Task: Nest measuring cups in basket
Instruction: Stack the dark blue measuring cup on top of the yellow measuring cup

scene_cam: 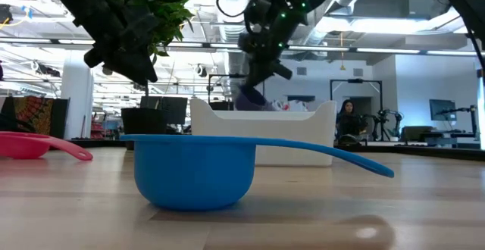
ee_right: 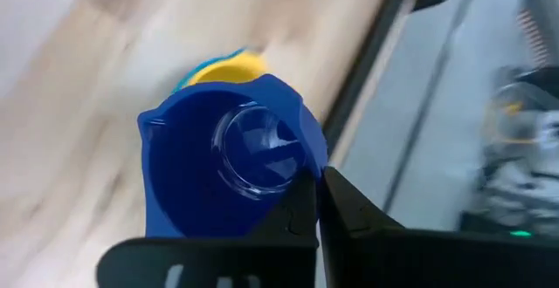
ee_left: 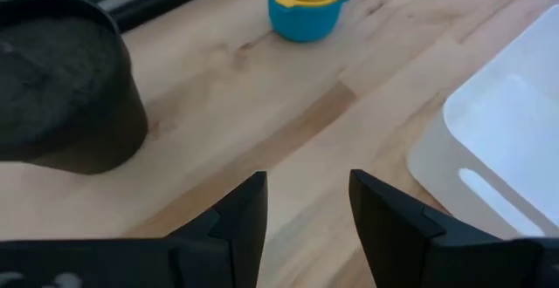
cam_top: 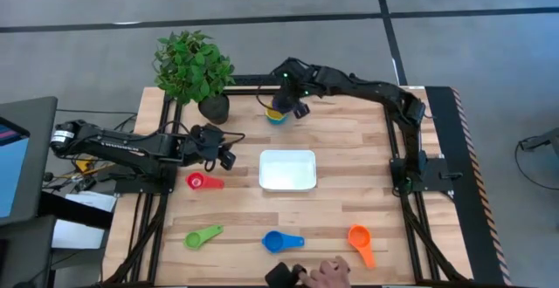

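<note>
The desk [cam_top: 349, 140] carries everything, largest first: one white basket [cam_top: 287, 169] at its middle, holding nothing yet, then one potted plant [cam_top: 194, 68] at the far left corner. The basket looks like stiff, light plastic, shallow enough to slide if nudged.

The measuring cups look small, rigid, light and probably slick; each seems best pinched across the bowl's rim or along the flat handle. Seven show in all. The right gripper [ee_right: 316, 202], at the far edge of the desk, has its fingers clenched on the rim of the navy cup [ee_right: 229, 161], held above the yellow cup nested in the light blue cup [ee_left: 304, 5]. Four lie singly: the red cup [cam_top: 203, 181] left of the basket, and the green cup [cam_top: 203, 236], blue cup [cam_top: 280, 241] and orange cup [cam_top: 360, 239] along the near edge.

The left gripper [ee_left: 306, 205] hangs between plant and basket, fingers released, holding nothing.
</note>
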Controlling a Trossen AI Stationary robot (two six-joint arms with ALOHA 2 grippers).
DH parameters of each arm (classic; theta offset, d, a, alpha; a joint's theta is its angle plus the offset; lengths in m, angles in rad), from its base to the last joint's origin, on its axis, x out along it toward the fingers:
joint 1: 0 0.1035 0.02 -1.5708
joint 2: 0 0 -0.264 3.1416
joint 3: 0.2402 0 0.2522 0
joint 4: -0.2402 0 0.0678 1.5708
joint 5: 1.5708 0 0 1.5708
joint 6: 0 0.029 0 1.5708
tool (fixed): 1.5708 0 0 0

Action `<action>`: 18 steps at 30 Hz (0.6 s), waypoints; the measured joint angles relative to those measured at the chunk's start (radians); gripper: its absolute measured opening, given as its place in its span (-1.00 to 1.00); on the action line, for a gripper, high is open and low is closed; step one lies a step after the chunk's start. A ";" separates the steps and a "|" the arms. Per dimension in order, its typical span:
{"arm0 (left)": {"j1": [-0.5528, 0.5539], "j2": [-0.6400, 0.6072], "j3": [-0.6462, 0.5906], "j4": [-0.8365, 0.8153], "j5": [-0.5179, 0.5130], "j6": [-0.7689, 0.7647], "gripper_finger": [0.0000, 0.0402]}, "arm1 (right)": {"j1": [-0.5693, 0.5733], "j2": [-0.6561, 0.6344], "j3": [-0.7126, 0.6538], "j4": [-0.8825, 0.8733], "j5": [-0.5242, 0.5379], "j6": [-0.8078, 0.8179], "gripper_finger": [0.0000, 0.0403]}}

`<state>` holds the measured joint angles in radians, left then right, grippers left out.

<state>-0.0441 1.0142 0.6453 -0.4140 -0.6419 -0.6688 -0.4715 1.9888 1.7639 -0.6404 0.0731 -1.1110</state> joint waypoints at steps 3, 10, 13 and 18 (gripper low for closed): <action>0.000 0.000 0.000 -0.001 -0.019 0.014 -0.25 | -0.003 0.011 0.001 0.079 -0.002 -0.064 -0.96; 0.000 0.000 0.000 0.000 -0.021 0.009 -0.25 | -0.017 0.064 -0.004 -0.003 0.001 -0.194 -0.95; 0.000 0.000 0.000 0.001 -0.020 0.004 -0.25 | -0.015 0.081 -0.001 0.012 -0.018 -0.205 -0.94; 0.000 0.000 0.000 0.000 -0.014 0.000 -0.25 | -0.006 0.095 -0.002 0.003 -0.024 -0.202 -0.87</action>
<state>-0.0441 1.0142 0.6453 -0.4141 -0.6561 -0.6687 -0.4774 2.0840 1.7622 -0.6371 0.0494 -1.3133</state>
